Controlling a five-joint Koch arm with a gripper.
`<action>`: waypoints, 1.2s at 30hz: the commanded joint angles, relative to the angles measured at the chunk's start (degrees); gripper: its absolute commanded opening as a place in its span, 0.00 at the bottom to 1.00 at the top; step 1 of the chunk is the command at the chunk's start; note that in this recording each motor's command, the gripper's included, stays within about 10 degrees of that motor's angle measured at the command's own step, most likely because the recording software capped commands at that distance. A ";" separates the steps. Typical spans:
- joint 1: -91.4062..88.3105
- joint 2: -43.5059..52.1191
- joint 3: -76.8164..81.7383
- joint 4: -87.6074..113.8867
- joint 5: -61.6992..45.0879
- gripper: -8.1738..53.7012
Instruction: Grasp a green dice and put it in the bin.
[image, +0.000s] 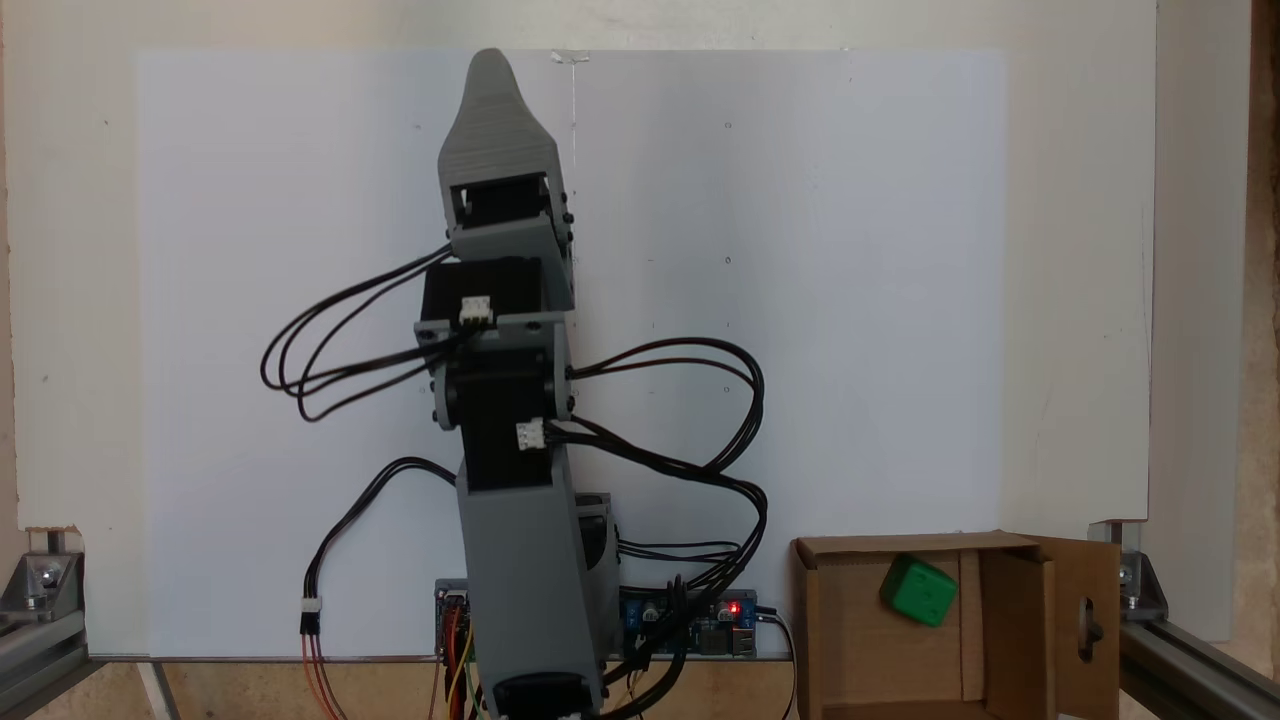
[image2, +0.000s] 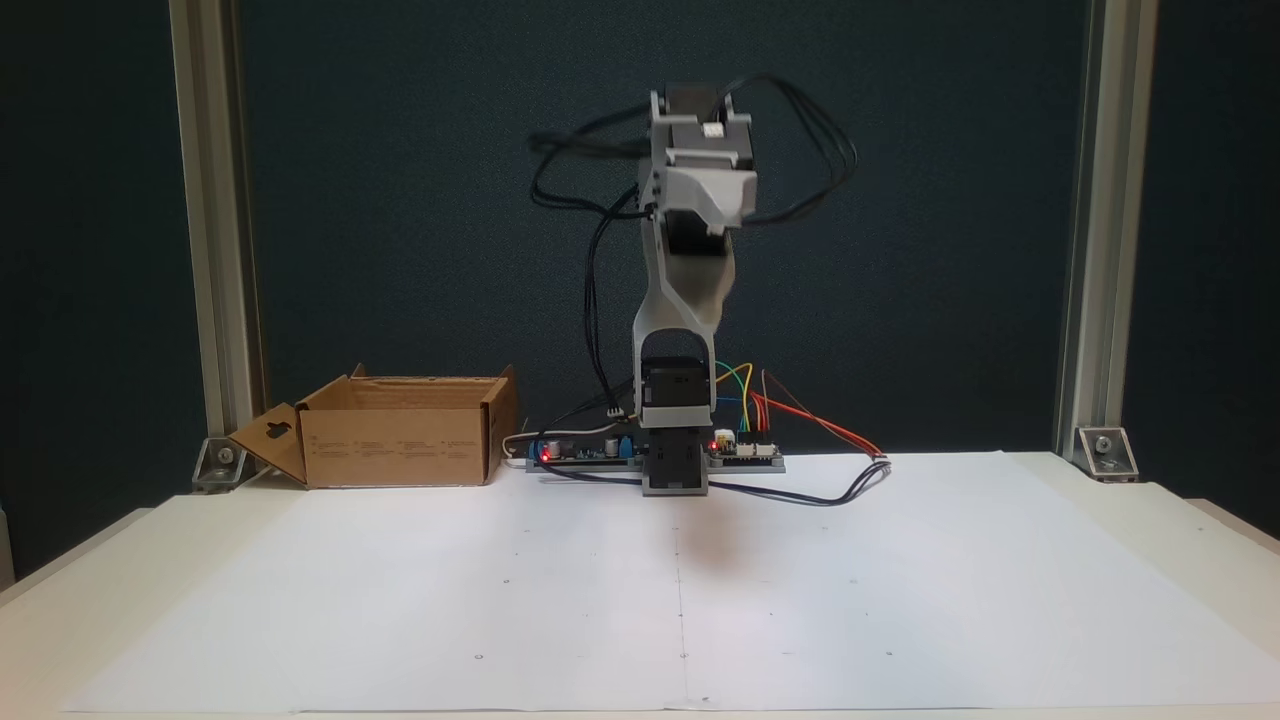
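We see the tool (image: 492, 75) raised high over the middle of the bench (image2: 900, 600), folded up above the arm's base; in both fixed views only one grey tapered finger shows, so we cannot tell whether its jaws are spread or pressed together, though nothing green hangs from it. Moving outward, the white sheet (image: 800, 300) covering the bench carries no object, and the controller boards (image2: 745, 455) sit at the back edge beside the arm's base. At the back corner of the bench, right in the top-down fixed view, the green dice (image: 919, 590) lies inside the bin (image: 830, 610), on its cardboard floor. We judge the placing step finished, with the arm still moving. The next move, if any, calls only for settling at rest, well apart from the bin.
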 joint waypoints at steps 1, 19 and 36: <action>-0.70 4.75 2.99 -9.38 2.37 0.87; 2.99 27.95 43.51 -53.68 2.37 0.87; 6.15 31.38 64.78 -84.38 2.46 0.86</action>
